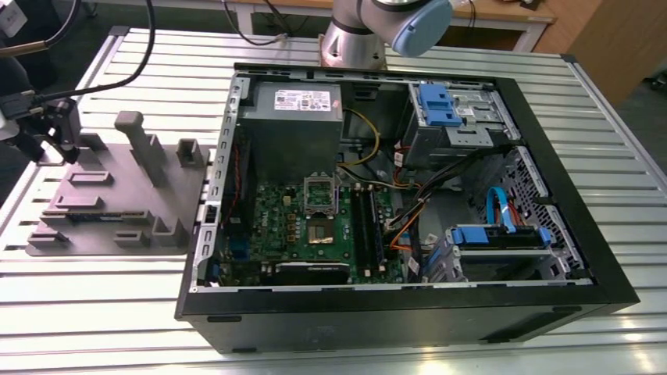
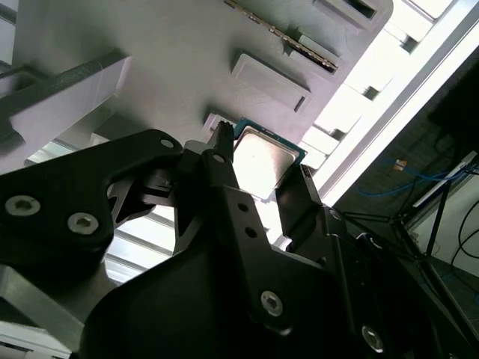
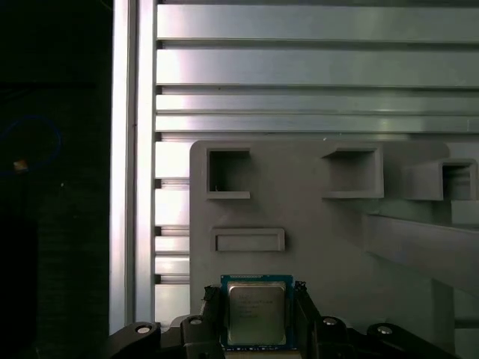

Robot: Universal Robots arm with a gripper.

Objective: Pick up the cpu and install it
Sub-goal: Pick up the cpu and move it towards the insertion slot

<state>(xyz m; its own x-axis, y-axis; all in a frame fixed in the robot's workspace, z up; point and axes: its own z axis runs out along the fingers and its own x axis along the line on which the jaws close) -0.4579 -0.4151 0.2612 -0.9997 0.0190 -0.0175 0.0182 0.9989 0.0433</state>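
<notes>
The cpu is a small square chip with a dull silver top and a green rim. It sits between my gripper's two black fingers, which touch its opposite edges, so the gripper is shut on it. The second wrist view shows the cpu in the same hold, just over the grey holder tray. In the exterior view my gripper hangs at the far corner of that tray, at the view's left. The open computer case lies well to the right, with its green motherboard and the processor socket.
The tray carries upright posts and several recessed pockets. Inside the case are a grey power supply box, blue drive brackets, loose cables and memory slots. The arm's base stands behind the case on the slatted metal table.
</notes>
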